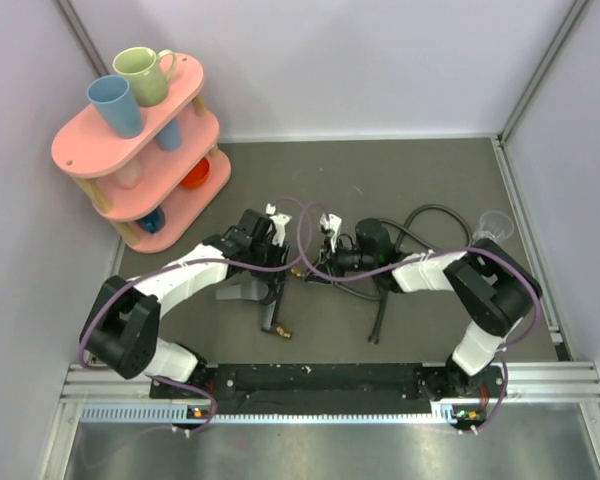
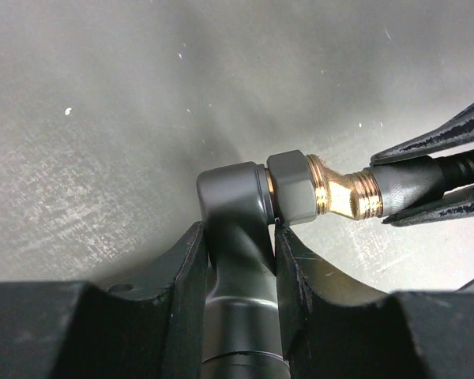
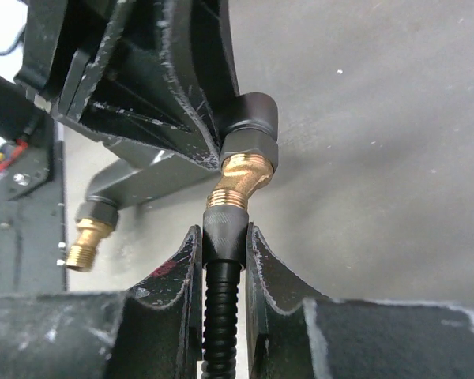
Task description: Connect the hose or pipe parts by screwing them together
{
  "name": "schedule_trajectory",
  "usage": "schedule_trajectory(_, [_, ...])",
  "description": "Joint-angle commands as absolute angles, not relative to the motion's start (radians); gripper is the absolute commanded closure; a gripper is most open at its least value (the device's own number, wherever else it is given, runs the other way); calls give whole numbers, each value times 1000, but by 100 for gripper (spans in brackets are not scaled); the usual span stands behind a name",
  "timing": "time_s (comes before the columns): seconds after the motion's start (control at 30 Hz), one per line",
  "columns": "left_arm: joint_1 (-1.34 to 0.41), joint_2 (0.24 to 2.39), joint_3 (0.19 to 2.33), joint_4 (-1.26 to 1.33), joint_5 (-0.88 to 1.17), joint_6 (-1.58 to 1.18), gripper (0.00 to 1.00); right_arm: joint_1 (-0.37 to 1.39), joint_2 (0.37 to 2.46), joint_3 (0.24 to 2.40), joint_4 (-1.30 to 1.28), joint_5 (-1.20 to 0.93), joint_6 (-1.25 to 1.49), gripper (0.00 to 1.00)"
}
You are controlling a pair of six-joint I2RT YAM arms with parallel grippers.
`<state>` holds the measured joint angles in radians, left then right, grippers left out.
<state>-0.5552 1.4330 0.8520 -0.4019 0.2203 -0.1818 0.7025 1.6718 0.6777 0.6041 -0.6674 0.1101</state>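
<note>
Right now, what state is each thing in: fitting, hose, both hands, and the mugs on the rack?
Forked fitting, clamped by its stem, second brass end free.
Hose, clamped at its collar, collar against the fitting's brass thread, some thread showing.
Left hand, shut on the fitting.
Right hand, shut on the hose.
Green mug, upright on the rack's top shelf.
Blue cup, upright beside it.

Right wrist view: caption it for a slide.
Right end effector holds the hose end at the forked fitting's brass elbow.
</note>
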Motion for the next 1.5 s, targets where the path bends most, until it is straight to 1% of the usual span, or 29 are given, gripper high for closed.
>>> schedule_trajectory(0.0, [-617, 1356, 822, -178, 394, -213, 100, 675, 1741, 785, 798, -863, 423, 100])
schedule_trajectory(0.2, [-617, 1264, 749, -66, 316, -216, 100, 620, 1835, 762, 1072, -933, 743, 100])
schedule_trajectory(0.27, [-617, 1246, 735, -45, 305, -218, 100, 617, 1859, 758, 1132, -914, 785, 100])
schedule_trajectory(0.33, [-618, 1244, 730, -34, 296, -225, 100, 614, 1867, 747, 1175, -902, 821, 97])
schedule_trajectory(0.37, [-617, 1250, 733, -37, 296, -225, 100, 614, 1867, 742, 1183, -900, 827, 86])
schedule_trajectory(0.4, [-617, 1253, 738, -54, 296, -227, 100, 612, 1864, 733, 1189, -896, 825, 77])
schedule_trajectory(0.43, [-617, 1262, 742, -66, 288, -224, 100, 612, 1859, 727, 1187, -887, 813, 74])
schedule_trajectory(0.5, [-612, 1279, 768, -113, 287, -222, 100, 604, 1810, 698, 1138, -865, 740, 67])
schedule_trajectory(0.53, [-609, 1288, 773, -147, 290, -216, 100, 598, 1783, 687, 1109, -829, 703, 57])
schedule_trajectory(0.57, [-606, 1290, 788, -165, 290, -216, 100, 598, 1731, 677, 1006, -812, 608, 52])
schedule_trajectory(0.63, [-595, 1290, 795, -204, 304, -218, 100, 597, 1671, 675, 881, -749, 487, 44])
schedule_trajectory(0.67, [-589, 1290, 802, -215, 295, -222, 100, 595, 1608, 667, 776, -724, 351, 42])
schedule_trajectory(0.7, [-584, 1292, 811, -242, 284, -242, 100, 597, 1579, 661, 715, -665, 295, 41])
schedule_trajectory(0.73, [-560, 1305, 825, -308, 297, -247, 100, 597, 1551, 657, 665, -629, 237, 40])
schedule_trajectory(0.77, [-543, 1316, 859, -351, 317, -248, 100, 597, 1484, 640, 605, -615, 106, 40])
schedule_trajectory(0.87, [-482, 1361, 902, -449, 423, -227, 100, 606, 1379, 522, 673, -601, -93, 40])
schedule_trajectory(0.9, [-459, 1377, 910, -466, 448, -207, 100, 615, 1305, 499, 683, -610, -162, 40])
schedule_trajectory(0.93, [-451, 1387, 926, -486, 468, -196, 100, 656, 1272, 458, 678, -611, -324, 39])
schedule_trajectory(1.0, [-437, 1414, 943, -544, 502, -160, 100, 718, 1188, 424, 620, -580, -510, 38])
schedule_trajectory(1.03, [-437, 1425, 968, -566, 514, -144, 100, 771, 1172, 404, 603, -563, -679, 38])
schedule_trajectory(1.07, [-436, 1439, 979, -607, 532, -132, 100, 799, 1154, 393, 595, -543, -743, 38])
schedule_trajectory(1.17, [-436, 1476, 1018, -678, 567, -83, 100, 863, 1129, 380, 591, -499, -896, 37])
schedule_trajectory(1.23, [-436, 1499, 1034, -706, 604, -57, 100, 909, 1141, 396, 536, -405, -999, 37])
schedule_trajectory(1.3, [-436, 1514, 1037, -718, 643, -44, 100, 958, 1163, 411, 493, -320, -1051, 37])
schedule_trajectory(1.47, [-437, 1549, 1048, -716, 699, -48, 100, 1020, 1232, 446, 440, -215, -1147, 37])
